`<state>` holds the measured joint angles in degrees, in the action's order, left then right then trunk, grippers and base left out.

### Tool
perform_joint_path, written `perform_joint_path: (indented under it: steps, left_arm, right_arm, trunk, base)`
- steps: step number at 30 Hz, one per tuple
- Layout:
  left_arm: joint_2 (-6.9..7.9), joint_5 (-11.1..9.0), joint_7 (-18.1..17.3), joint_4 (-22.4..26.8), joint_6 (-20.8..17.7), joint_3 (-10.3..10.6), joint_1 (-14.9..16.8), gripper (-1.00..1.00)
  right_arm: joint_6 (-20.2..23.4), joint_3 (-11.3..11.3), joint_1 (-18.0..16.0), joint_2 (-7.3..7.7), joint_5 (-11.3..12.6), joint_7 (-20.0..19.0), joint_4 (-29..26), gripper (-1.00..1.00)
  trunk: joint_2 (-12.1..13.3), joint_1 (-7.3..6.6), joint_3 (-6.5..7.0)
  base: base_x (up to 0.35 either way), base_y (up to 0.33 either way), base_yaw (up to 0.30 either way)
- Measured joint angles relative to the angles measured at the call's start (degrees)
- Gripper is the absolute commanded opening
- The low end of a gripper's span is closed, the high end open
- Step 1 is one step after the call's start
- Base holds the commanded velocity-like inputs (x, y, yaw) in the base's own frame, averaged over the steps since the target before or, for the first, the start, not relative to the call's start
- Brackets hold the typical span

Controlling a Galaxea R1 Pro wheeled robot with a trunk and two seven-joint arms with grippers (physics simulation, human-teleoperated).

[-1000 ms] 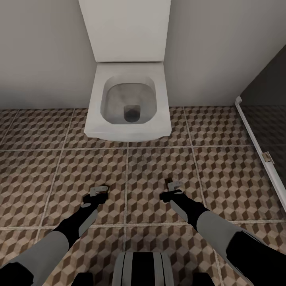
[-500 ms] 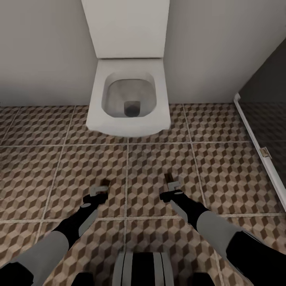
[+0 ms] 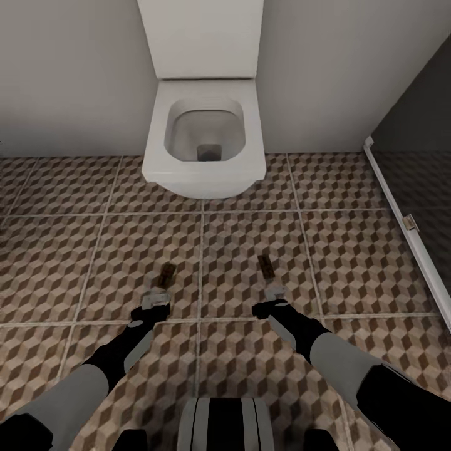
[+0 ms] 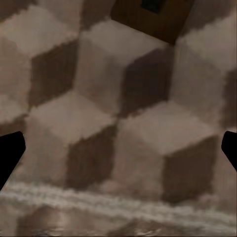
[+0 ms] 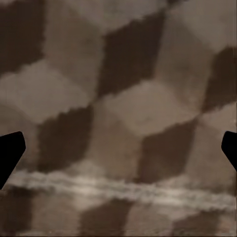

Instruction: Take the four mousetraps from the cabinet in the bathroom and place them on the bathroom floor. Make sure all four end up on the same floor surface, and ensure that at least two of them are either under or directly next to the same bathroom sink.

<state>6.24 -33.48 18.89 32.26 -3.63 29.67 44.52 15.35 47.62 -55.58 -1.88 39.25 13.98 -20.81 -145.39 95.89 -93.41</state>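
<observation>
Mousetraps lie flat on the bathroom floor (image 3: 351, 250) ahead of you: the left mousetrap (image 3: 167, 274) sits just beyond your left gripper (image 3: 155, 301), the right mousetrap (image 3: 266, 267) just beyond your right gripper (image 3: 274, 294), each apart from its fingertips, on the tiles between you and the toilet (image 3: 203, 150). Each trap's long axis runs roughly away from you toward the wall, the left one leaning slightly right, the right one slightly left. In the left wrist view a brown corner of that trap (image 4: 153, 17) shows past dark fingertips set far apart, so those jaws stand wide and empty; the right wrist view shows the same wide, empty spread over bare tile. Each arm is nearest its own trap. No sink is visible here, so I judge these two may need carrying elsewhere.
</observation>
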Motion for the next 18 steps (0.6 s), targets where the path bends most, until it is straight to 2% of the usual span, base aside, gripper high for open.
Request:
perform_joint_path:
  steps: [18]
  left_arm:
    - [0.00,0.0,0.0,0.0,0.0,0.0,0.0,1.00]
  right_arm:
    - [0.0,0.0,0.0,0.00,0.0,0.0,0.0,1.00]
  trunk:
    - [0.0,0.00,0.00]
  base:
    - [-0.296,0.000,0.000]
